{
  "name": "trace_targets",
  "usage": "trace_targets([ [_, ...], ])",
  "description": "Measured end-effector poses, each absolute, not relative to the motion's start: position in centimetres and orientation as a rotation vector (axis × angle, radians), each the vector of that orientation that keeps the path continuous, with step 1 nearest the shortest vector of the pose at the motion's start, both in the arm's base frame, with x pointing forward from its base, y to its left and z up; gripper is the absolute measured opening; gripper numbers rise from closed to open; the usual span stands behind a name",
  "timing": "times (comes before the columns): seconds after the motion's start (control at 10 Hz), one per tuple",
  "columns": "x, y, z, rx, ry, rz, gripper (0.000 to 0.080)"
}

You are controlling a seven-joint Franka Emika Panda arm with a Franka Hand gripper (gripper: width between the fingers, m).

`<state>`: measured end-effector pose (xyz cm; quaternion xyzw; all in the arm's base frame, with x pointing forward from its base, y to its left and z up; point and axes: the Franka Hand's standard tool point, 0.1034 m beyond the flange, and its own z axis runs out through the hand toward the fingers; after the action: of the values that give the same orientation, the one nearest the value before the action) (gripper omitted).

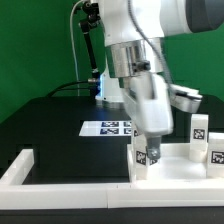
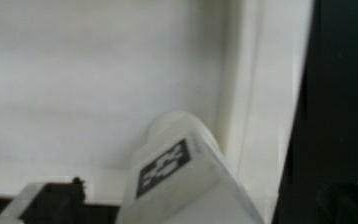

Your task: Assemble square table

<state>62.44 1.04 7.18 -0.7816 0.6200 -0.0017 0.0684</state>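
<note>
We found the claw (image 1: 150,140) spread around a leg (image 2: 179,170); rigid, light, smooth plastic, best pinched mid-shaft.

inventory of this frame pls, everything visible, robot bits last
square table top: one, white, tray-like, on the exterior view's right, against the rail.
legs: three visible, white, tagged; one upright between the gripper's fingers, two further to the exterior view's right. Wrist view shows a tagged leg up close.
border rail: white, along the near edge, with a raised end on the exterior view's left.
marker board: one, flat white with black tags, mid-table.
table: black surface.
backdrop: green.
arm: one, white.
gripper: fingers open, on either side of the leg.
</note>
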Motion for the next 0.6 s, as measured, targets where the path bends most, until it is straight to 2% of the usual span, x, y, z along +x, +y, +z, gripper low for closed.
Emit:
trace_targets([
  [0.2, 62.84, 1.61, 7.41, -2.659, 1.499, -0.002, 0.0649],
  [0.5, 62.80, 1.80, 7.32, -2.629, 1.565, -0.006, 0.0629],
  [0.6, 62.79, 1.87, 7.31, -2.578, 1.647, -0.002, 0.0437],
])
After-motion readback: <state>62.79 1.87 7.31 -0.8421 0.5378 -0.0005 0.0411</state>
